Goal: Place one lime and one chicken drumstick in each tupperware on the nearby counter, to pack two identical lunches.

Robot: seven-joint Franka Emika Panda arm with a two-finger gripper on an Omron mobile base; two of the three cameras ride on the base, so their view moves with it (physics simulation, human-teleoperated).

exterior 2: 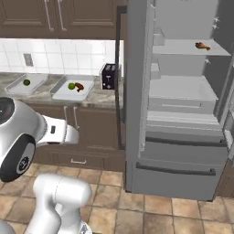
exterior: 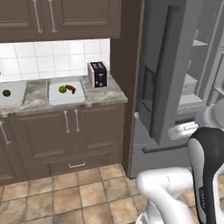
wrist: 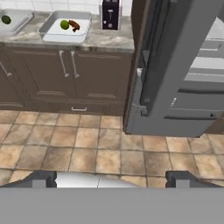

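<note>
The bench runs along the far wall under a white tiled backsplash, with dark brown cabinet doors below it. Two shallow white tubs sit on its stone top. The right tub holds a lime and a chicken drumstick lying just beside each other, the lime to the left. The left tub, at the edge of the left base view, holds a second lime alone. A black toaster stands upright just right of the right tub, near the bench's end. To the right of the bench stands a grey fridge with its door swung open toward the bench. Inside, on an upper shelf, another drumstick lies toward the right. The hand is released, its two dark fingertips spread wide apart with nothing between them; it hangs high over the tan tiled floor, well away from the bench and facing the cabinets and the fridge door. The white arm bends in the near foreground of both base views.
</note>
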